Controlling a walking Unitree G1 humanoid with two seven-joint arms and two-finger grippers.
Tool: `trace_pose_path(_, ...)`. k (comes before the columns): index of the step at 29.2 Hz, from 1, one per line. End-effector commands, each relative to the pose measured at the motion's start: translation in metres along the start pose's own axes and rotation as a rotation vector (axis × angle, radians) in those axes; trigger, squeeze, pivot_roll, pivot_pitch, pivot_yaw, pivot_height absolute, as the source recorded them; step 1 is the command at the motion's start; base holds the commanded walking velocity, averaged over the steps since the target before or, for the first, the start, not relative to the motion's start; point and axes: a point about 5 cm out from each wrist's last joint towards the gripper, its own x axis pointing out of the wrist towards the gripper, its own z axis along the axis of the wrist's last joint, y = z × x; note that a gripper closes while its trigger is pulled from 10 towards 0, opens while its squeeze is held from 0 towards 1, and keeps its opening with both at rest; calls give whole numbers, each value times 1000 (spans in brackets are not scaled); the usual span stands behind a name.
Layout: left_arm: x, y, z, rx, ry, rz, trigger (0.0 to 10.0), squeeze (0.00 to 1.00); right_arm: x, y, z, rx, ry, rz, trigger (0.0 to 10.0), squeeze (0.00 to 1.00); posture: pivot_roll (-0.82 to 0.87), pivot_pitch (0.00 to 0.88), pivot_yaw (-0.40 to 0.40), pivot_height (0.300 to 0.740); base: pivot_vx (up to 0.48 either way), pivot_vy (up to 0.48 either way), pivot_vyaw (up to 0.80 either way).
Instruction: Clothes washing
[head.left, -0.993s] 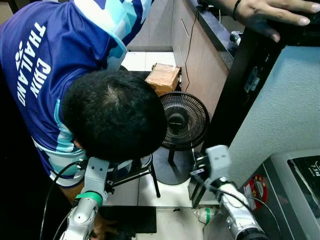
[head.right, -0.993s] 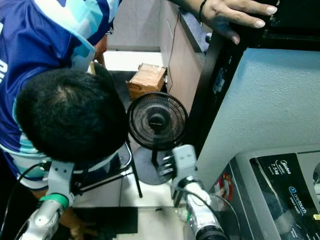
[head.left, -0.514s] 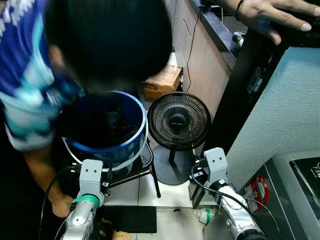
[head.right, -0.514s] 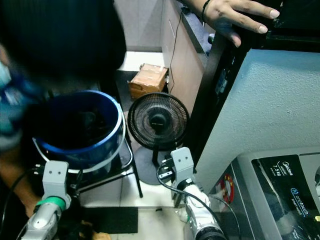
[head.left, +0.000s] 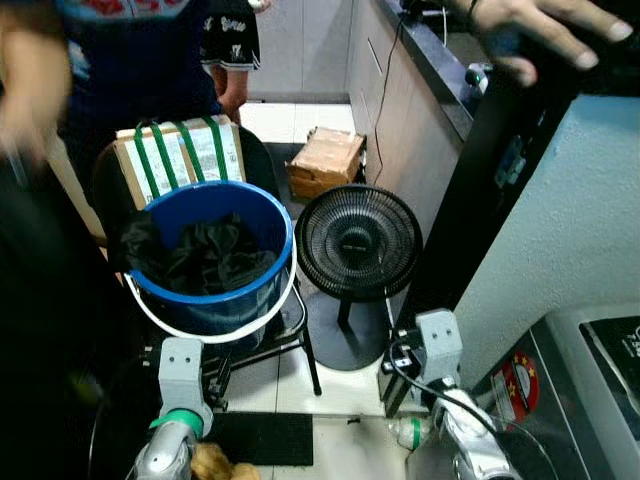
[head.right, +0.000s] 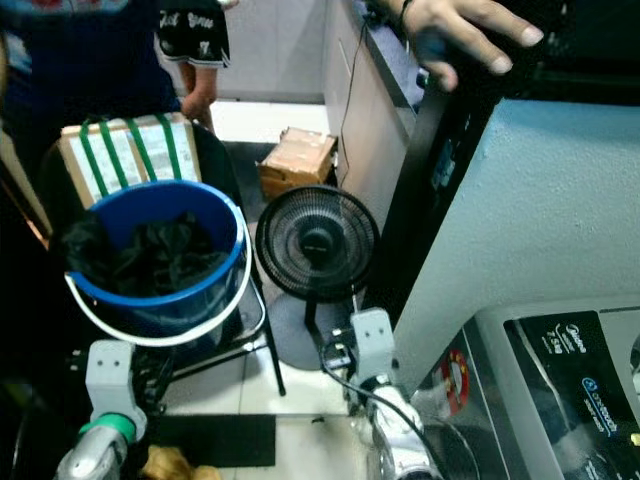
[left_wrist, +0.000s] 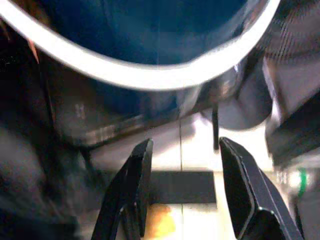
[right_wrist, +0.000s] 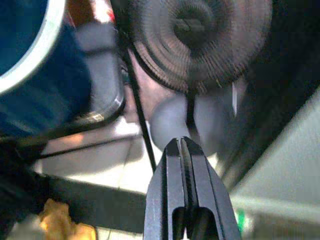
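Left eye view: a blue bucket (head.left: 210, 262) of dark clothes (head.left: 205, 255) stands on a black stool (head.left: 262, 340) at left centre, a strapped cardboard box (head.left: 180, 155) just behind it and a black floor fan (head.left: 358, 242) just to its right; the washing machine (head.left: 590, 385) lies near right, and a person's hand (head.left: 540, 35) rests on the dark cabinet at far right. Both silver arms are held well above the floor. Right eye view: the same layout, with a person standing (head.right: 90, 60) beyond the bucket and a small brown box (head.right: 298, 160) on the far floor. Left wrist view: the left claw (left_wrist: 182, 192) is released, fingers well apart, aimed below the bucket's white handle (left_wrist: 145, 77). Right wrist view: the right claw (right_wrist: 187, 150) is clenched on nothing, pointing at the fan's base. To do this step well, it seems wise to raise the left claw above the rim and descend onto the clothes (not the handle), waiting until the person is clear.
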Motion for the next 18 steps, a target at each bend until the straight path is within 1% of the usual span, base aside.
trace_pose_path(1, -4, 3, -22, -11, 118, 38, 10000, 0, -11, -7, -28, 71, 152, -81, 10000, 0, 88, 28, 23, 740, 0, 0, 0)
trace_pose_path(2, -4, 3, -22, -11, 118, 38, 10000, 0, -11, -7, -28, 71, 152, -81, 10000, 0, 88, 28, 23, 740, 0, 0, 0)
trace_pose_path(3, -5, 4, -28, -15, 150, 53, 10000, 0, -15, -9, -37, 74, 211, -104, 10000, 0, 88, 28, 23, 740, 0, 0, 0)
trace_pose_path(5, -11, 4, -49, -34, 260, 64, 10000, 0, -31, -11, -65, 9, 386, -114, 10000, 0, 89, 26, 8, 740, 0, 0, 0)
trace_pose_path(6, -11, 4, -49, -34, 260, 64, 10000, 0, -31, -11, -65, 9, 386, -114, 10000, 0, 89, 26, 8, 740, 0, 0, 0)
trace_pose_path(7, -14, 3, -55, -42, 293, 65, 10000, 0, -37, -11, -72, -14, 434, -106, 10000, 0, 89, 26, 8, 740, 0, 0, 0)
trace_pose_path(8, -17, 2, -62, -48, 326, 69, 10000, 0, -42, -11, -79, -12, 473, -110, 10000, 0, 94, 22, -16, 740, 0, 0, 0)
trace_pose_path(9, -19, 2, -65, -50, 342, 72, 10000, 0, -44, -11, -82, -3, 489, -113, 10000, 0, 94, 22, -16, 740, 0, 0, 0)
trace_pose_path(10, -21, 0, -70, -10, 369, 60, 10000, 0, -45, -10, -84, 20, 499, -124, 10000, 0, 94, 22, -16, 740, 0, 0, 0)
trace_pose_path(11, -21, 0, -70, -10, 369, 60, 10000, 0, -45, -10, -84, 20, 499, -124, 10000, 0, 94, 22, -16, 740, 0, 0, 0)
trace_pose_path(12, -25, -3, -76, 2, 397, 47, 10000, 0, -46, -7, -86, 32, 509, -125, 10000, 0, 97, 19, -15, 740, 0, 0, 0)
trace_pose_path(14, -27, -5, -80, 8, 416, 38, 10000, 0, -46, -5, -88, 38, 515, -125, 10000, 0, 97, 19, -15, 740, 0, 0, 0)
trace_pose_path(16, -31, -7, -87, -50, 443, 67, 10000, 0, -50, 5, -95, -22, 575, -60, 10000, 0, 97, 19, -15, 740, 0, 0, 0)
trace_pose_path(17, -31, -7, -87, -50, 443, 67, 10000, 0, -50, 5, -95, -22, 575, -60, 10000, 0, 97, 19, -15, 740, 0, 0, 0)
trace_pose_path(18, -35, -9, -95, -67, 487, 78, 10000, 0, -57, 13, -105, -72, 634, -6, 10000, 0, 82, 26, 0, 740, 0, 0, 0)
